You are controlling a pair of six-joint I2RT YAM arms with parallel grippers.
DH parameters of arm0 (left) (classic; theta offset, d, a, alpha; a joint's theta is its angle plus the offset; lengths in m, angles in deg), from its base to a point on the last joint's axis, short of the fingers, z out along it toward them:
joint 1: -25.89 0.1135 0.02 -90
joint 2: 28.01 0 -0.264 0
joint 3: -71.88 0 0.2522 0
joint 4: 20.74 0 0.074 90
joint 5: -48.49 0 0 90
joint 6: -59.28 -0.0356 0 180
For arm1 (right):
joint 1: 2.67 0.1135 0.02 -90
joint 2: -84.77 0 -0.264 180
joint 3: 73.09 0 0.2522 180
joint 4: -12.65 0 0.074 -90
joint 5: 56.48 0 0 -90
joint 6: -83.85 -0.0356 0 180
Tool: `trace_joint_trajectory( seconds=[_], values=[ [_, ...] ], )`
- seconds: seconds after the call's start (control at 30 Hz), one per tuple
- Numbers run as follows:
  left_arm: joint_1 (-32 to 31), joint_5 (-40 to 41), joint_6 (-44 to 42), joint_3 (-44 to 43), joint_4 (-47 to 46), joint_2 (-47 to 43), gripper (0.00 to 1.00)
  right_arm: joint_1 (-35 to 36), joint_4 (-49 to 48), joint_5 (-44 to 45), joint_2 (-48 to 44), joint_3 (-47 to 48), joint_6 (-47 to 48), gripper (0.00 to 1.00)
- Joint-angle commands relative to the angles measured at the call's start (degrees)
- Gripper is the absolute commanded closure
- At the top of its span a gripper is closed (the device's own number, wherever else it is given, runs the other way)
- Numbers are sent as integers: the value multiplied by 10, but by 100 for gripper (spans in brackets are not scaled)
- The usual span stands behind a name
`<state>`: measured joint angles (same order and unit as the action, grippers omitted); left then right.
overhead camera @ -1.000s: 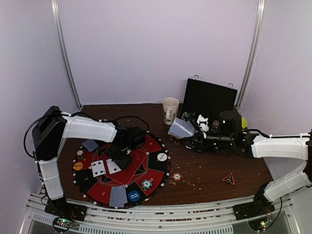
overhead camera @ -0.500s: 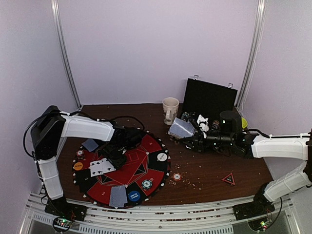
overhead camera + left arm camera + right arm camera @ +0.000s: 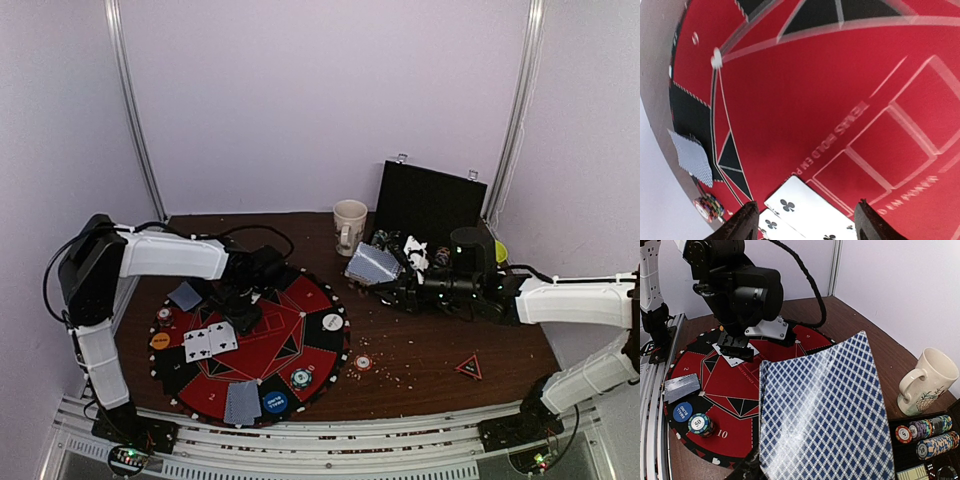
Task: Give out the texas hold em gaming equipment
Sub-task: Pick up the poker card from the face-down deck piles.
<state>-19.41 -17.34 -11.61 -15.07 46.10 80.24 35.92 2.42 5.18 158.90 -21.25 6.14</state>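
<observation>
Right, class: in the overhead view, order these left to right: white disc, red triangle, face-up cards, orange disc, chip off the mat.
orange disc, face-up cards, white disc, chip off the mat, red triangle

2 cards (image 3: 200, 345) on mat (image 3: 265, 352), probable chip (image 3: 363, 362) right
</observation>
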Motion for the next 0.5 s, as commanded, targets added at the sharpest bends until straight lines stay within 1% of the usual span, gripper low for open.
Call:
trace_joint_trajectory(
  seconds=[0.0, 0.07, 0.1, 0.17, 0.2, 0.27, 0.33, 0.37, 0.4, 0.47],
  values=[
    [2, -68, -46, -37, -99, -98, 32, -3, -1, 2, -13, 13, 9, 52],
    [2, -147, -69, -37, -170, -143, 32, -3, 1, 1, -10, 15, 12, 52],
    [2, -193, -75, -37, -218, -160, 30, -3, 4, 0, -9, 17, 12, 52],
    [2, -298, -74, -42, -285, -178, 23, -2, 6, -3, -7, 20, 13, 52],
    [2, -364, -68, -46, -316, -180, 19, -2, 6, -5, -6, 20, 14, 52],
    [1, -473, -39, -52, -385, -176, 13, -2, 8, -6, -5, 22, 15, 52],
    [0, -532, -3, -47, -459, -168, 4, -2, 9, -7, -3, 24, 16, 52],
    [-2, -553, 6, -49, -480, -157, 2, -2, 8, -9, -2, 25, 15, 52],
    [-5, -561, 8, -60, -485, -144, 2, -1, 9, -10, -1, 27, 15, 52],
    [-15, -558, -4, -98, -459, -102, 2, -1, 10, -12, 2, 31, 14, 52]
  ],
)
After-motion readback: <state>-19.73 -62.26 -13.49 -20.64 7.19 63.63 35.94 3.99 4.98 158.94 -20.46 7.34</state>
